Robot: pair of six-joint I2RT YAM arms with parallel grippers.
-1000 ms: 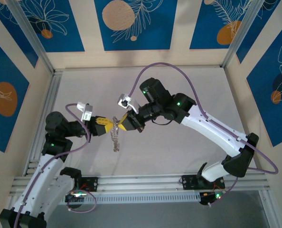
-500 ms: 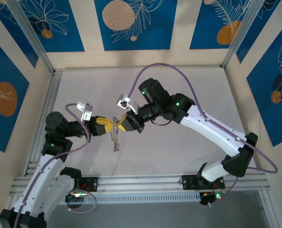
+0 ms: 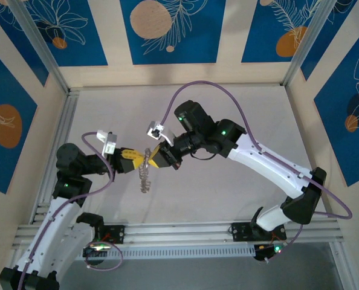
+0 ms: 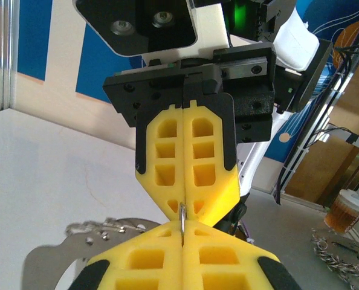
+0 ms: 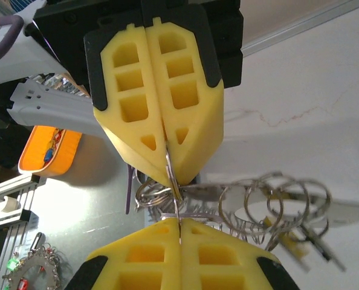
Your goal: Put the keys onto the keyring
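Step in hand, by the look: threading; left gripper [image 3: 135, 161] and right gripper [image 3: 155, 159] meet tip to tip above the table [image 3: 228, 109], each clamped shut on one thin wire loop [image 5: 173, 178] of the keyring [image 3: 145, 175]; next move prob. needs a small steady twist w/o losing grip; the rest dangles below, silvery coils and beaded chain, a brassy piece [image 5: 290, 240] among them, maybe a key.

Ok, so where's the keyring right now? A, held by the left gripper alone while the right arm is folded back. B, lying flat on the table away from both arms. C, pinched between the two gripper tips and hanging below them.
C: from above, the left gripper and right gripper meet tip to tip with the keyring hanging beneath; the wrist views show its wire clamped by both.
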